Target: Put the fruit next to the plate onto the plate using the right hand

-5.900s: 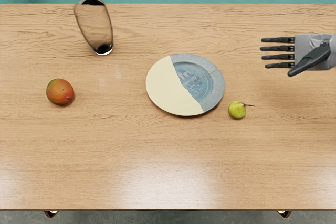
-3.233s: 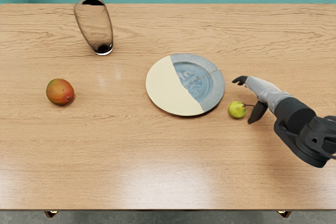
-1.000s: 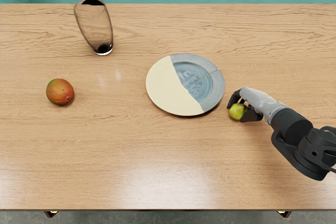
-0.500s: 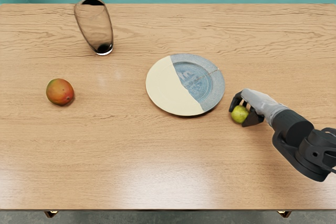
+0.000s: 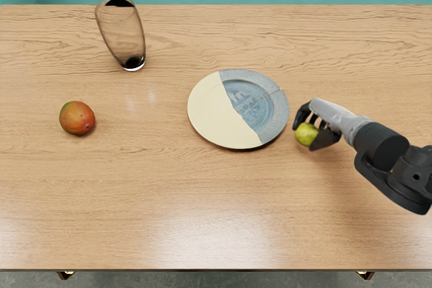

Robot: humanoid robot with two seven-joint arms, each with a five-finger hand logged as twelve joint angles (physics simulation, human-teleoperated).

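Observation:
A small yellow-green pear [image 5: 305, 133] is held just right of the plate [image 5: 216, 116], a round dish half cream and half blue. My right hand [image 5: 312, 126] comes in from the lower right and is shut on the pear, dark fingers curled over its top and thumb under it. The pear looks slightly raised off the wood, a little higher in the picture than before. The left arm does not show.
A red-orange mango [image 5: 77, 117] lies far left on the wooden table [image 5: 169, 193]. A dark glass vase [image 5: 122, 32] stands at the back left. The table's front edge runs along the bottom of the view.
The right hand came down from the far right, closed on the pear beside the plate, and over the last half second carried it slightly upward in the picture.

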